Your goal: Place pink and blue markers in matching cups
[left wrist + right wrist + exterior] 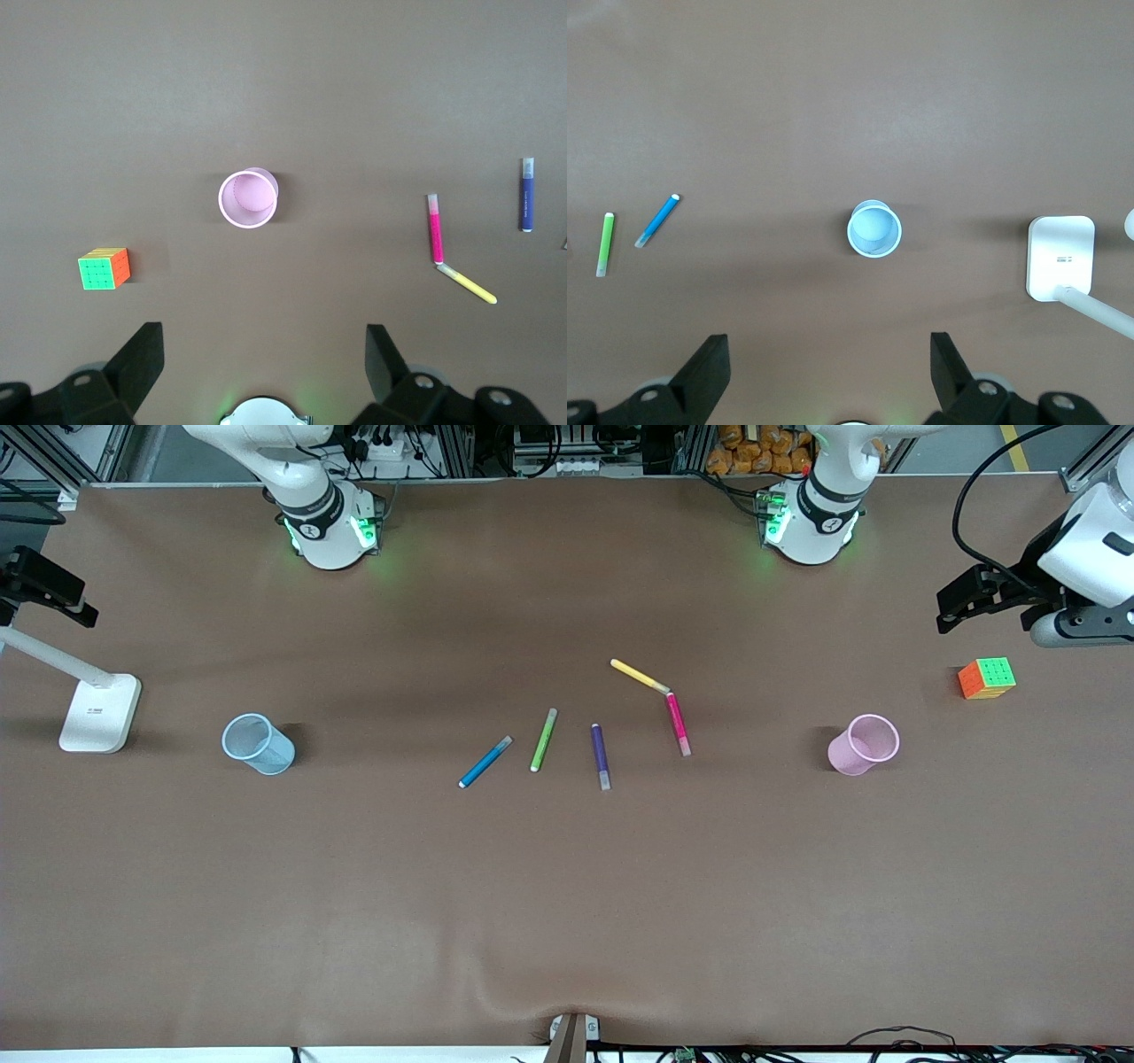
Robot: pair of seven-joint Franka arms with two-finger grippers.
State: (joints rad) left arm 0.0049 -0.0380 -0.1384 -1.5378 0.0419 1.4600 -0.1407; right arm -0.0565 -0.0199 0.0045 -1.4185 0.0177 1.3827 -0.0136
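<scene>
The blue marker (485, 762) (658, 220) and the pink marker (678, 724) (435, 228) lie flat in a loose row of markers at mid-table. The pale blue cup (270, 757) (851, 232) stands upright toward the right arm's end. At the left arm's end, the pale pink cup (842, 755) (221, 200) is upright too. Both cups hold nothing. My left gripper (263, 341) hangs open high over the table near the pink cup. Equally high near the blue cup, my right gripper (828, 350) is open and holds nothing.
A lime-green marker (543, 740) and a purple marker (601, 755) lie between the blue and pink ones. A yellow marker (640, 677) touches the pink marker's end. A colour cube (986, 678) sits past the pink cup, a white lamp base (99, 713) past the blue cup.
</scene>
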